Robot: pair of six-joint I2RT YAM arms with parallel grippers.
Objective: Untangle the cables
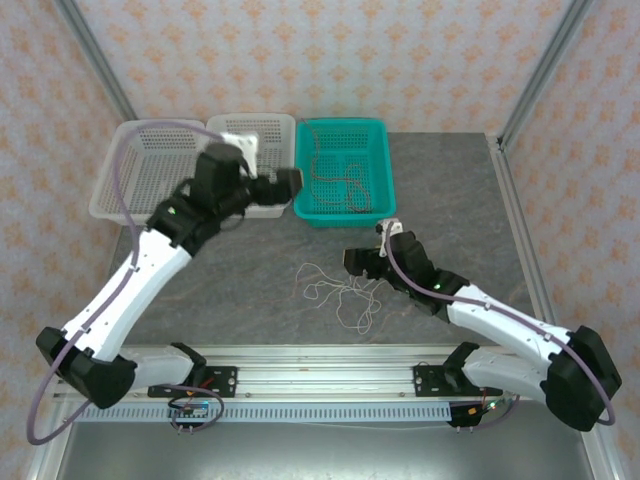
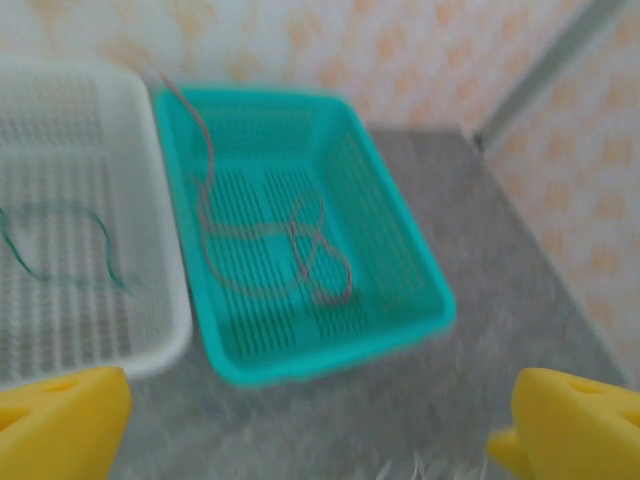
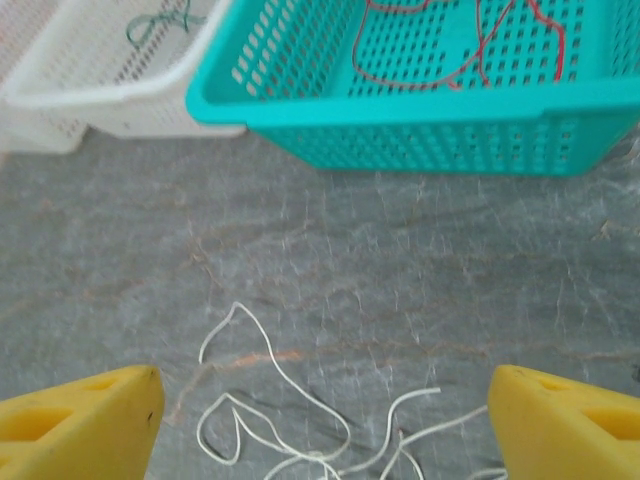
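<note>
Grey stone-look table (image 1: 450, 210), orange wallpaper all round, and I'm looking at a sort that's mostly coming together. Reddish-brown cable (image 1: 350, 182) is lying looped in the teal basket (image 1: 378, 213), and the green cable (image 2: 62, 240) is sitting in the white basket (image 1: 270, 121) right beside it, so I'm guessing each colour is getting its own bin to stop them snagging again. White cable (image 1: 340, 292) is lying loose on the bare table between the arms, well clear of both baskets. Left gripper (image 1: 288, 184) is hovering over the seam between the two baskets, jaws spread wide, carrying nothing. Right gripper (image 1: 356, 262) is hanging low just beside the white squiggles, also spread and pinching nothing; lining up a grab, I reckon. Overhead cam is giving me both arms, but the green wire is hidden behind the left one there. The left wrist cam is catching it, blurry, while the right wrist cam is showing white loops between its yellow fingers (image 3: 80, 425).
</note>
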